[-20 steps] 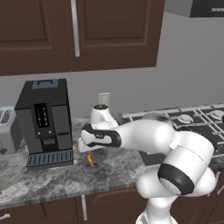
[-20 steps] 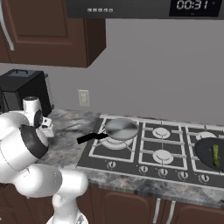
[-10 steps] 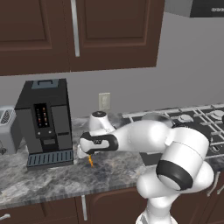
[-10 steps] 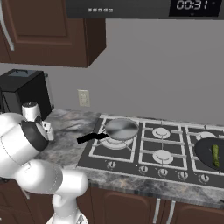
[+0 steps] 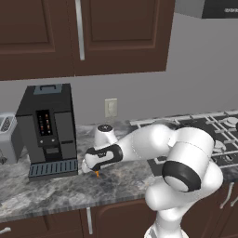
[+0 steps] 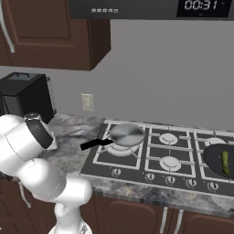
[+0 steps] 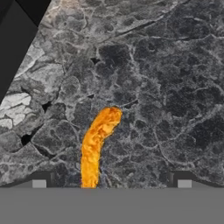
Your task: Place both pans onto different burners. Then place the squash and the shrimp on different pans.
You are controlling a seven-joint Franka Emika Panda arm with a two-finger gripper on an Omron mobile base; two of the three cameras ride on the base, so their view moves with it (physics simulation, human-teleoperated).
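Note:
A small orange shrimp (image 7: 98,140) lies on the grey marble counter (image 7: 166,87). It sits between the fingertips (image 7: 39,182) of my open gripper (image 7: 111,181), nearer the left tip and untouched. From the left base view, my gripper (image 5: 93,170) hangs low over the shrimp (image 5: 97,174), just right of the coffee machine. The silver pan (image 6: 127,135) sits on the rear-left burner, its black handle (image 6: 93,144) pointing left. At the far right, the black pan (image 6: 215,157) rests on a burner with the green squash (image 6: 225,162) in it. Two free burners (image 6: 168,138) (image 6: 170,162) lie between the pans.
A black coffee machine (image 5: 49,130) stands on the counter close to the left of my hand, and its dark base (image 7: 13,39) shows in the hand view's corner. A toaster (image 5: 7,139) sits further left. Dark cabinets hang above the counter.
My hand has come down toward the counter over the shrimp. The jaws have stayed open. Pans and squash have not moved.

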